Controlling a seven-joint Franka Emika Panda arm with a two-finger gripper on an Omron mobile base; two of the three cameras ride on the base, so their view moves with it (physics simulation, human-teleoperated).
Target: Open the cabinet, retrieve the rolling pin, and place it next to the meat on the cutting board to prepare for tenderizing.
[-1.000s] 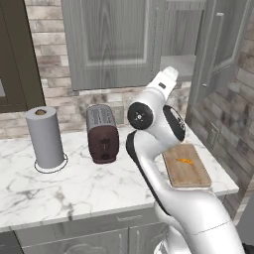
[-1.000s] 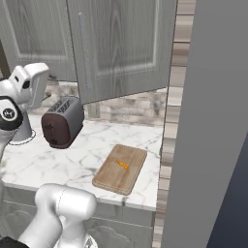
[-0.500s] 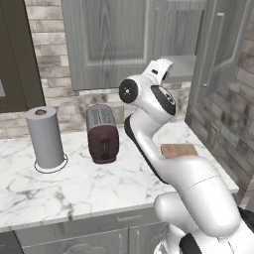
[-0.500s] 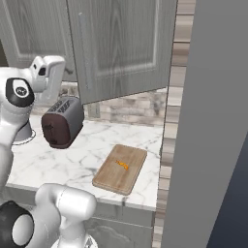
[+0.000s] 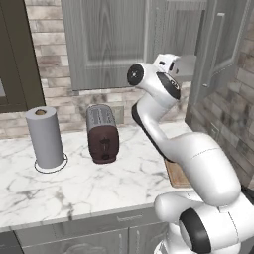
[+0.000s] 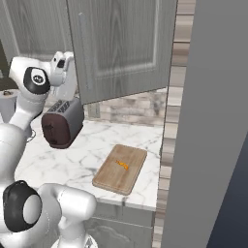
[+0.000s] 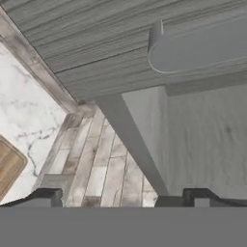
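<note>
The large grey wood-grain wall cabinet (image 6: 121, 46) with panelled doors and a thin bar handle fills the upper middle of the right base view, one door swung outward. In the hand view its wood-grain door front crosses the top of the frame.

The two-finger gripper (image 7: 123, 197) stands wide and holds nothing — its dark fingertips (image 7: 46, 197) rise far apart at the bottom of the hand view, with brick wall tiles between them.

The light brown rectangular wooden cutting board (image 6: 120, 168) lies on the white marble counter (image 6: 68, 162) at lower centre of the right base view, and the tiny orange-yellow scrap of meat (image 6: 122, 164) rests near its middle.

A dark brown toaster (image 5: 102, 133) stands left of centre in the left base view, a grey paper-towel roll (image 5: 45, 137) to its left.
</note>
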